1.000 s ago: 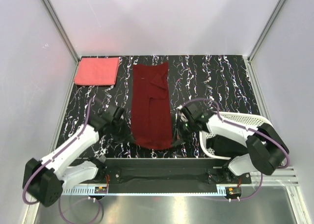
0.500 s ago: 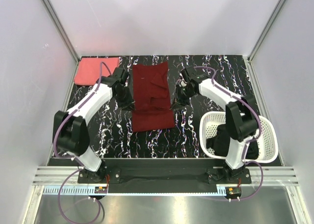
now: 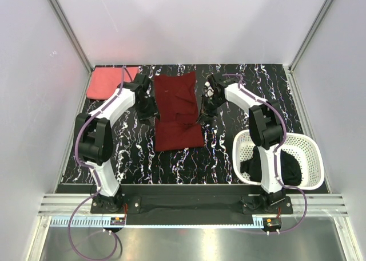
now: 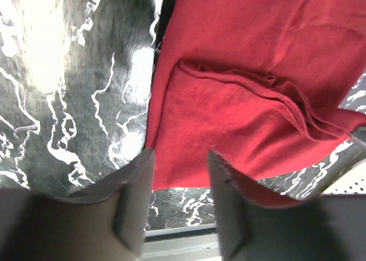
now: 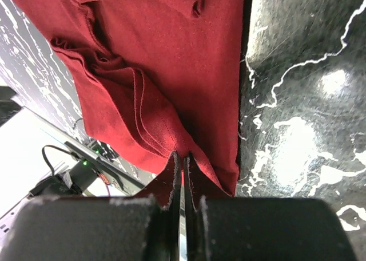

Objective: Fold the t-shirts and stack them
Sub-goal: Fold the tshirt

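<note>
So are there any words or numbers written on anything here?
None can be read. The maroon t-shirt, coral t-shirt, black t-shirt and white basket are all plain. Small boards at the near edge are too tiny to read.

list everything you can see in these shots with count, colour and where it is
maroon t-shirt: 1, dark red, middle of the table, near end doubled over
coral t-shirt: 1, coral pink, folded, far left corner of the table
black t-shirt: 1, black, bunched inside the basket
basket: 1, white plastic lattice, near right of the table
table: 1, black with white marbling, under everything
left gripper: 1, grey fingers, open, at the maroon t-shirt's left edge
right gripper: 1, grey fingers, shut on the maroon t-shirt's right edge
</note>
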Motion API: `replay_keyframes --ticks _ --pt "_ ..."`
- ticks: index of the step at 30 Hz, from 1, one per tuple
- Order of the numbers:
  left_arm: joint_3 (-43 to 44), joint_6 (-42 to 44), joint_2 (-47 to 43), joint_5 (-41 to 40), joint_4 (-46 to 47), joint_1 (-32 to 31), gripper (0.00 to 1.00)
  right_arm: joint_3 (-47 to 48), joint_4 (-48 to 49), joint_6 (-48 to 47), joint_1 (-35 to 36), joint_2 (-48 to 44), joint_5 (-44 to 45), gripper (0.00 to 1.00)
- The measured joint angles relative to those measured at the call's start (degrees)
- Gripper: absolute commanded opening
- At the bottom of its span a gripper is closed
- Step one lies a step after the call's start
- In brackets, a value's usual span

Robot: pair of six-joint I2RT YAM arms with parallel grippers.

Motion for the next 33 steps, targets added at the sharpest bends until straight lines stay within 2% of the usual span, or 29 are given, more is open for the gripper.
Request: replay_keyframes --ticks 3,4,5,7,12,18,25,28,31,33 --pt "1.22 0.66 0.61 0.24 1.31 0.22 0.59 0.92 -0.7 -0.55 -0.31 0.94 -0.35 0.0" --pt "1.6 0.9 1.05 0.42 1.77 0.35 0.58 1.09 -0.92 -0.57 -0.39 1.05 -0.42 0.0" --pt "1.92 1.2 1.7 0.72 2.47 0.39 0.52 1.11 -1.01 -0.59 -0.52 1.07 -0.57 0.0" --pt "2.23 2.36 3.85 1.73 4.31 0.39 0.5 1.18 -1.03 -0.59 -0.79 1.07 -1.14 0.0" --pt "4.04 4.68 9.81 2.84 6.16 0.37 0.51 1.18 -0.98 -0.52 -0.9 1.07 -1.4 0.0" --pt "4.07 5.35 12.52 3.13 7.23 0.39 0.49 1.18 -0.98 -0.52 -0.9 1.07 -1.42 0.0" --pt "4.46 5.29 12.68 3.17 8.59 0.37 0.32 1.18 -1.01 -0.52 -0.92 1.11 -1.77 0.0" --pt "4.46 5.33 13.03 3.37 8.94 0.37 0.31 1.18 -1.01 -0.55 -0.98 1.11 -1.86 0.0" --pt "4.46 5.35 13.35 3.65 8.96 0.31 0.39 1.18 -1.01 -0.55 -1.01 1.14 -2.03 0.0" --pt "4.46 5.35 13.35 3.67 8.98 0.26 0.39 1.2 -1.01 -0.55 -1.01 1.14 -2.36 0.0"
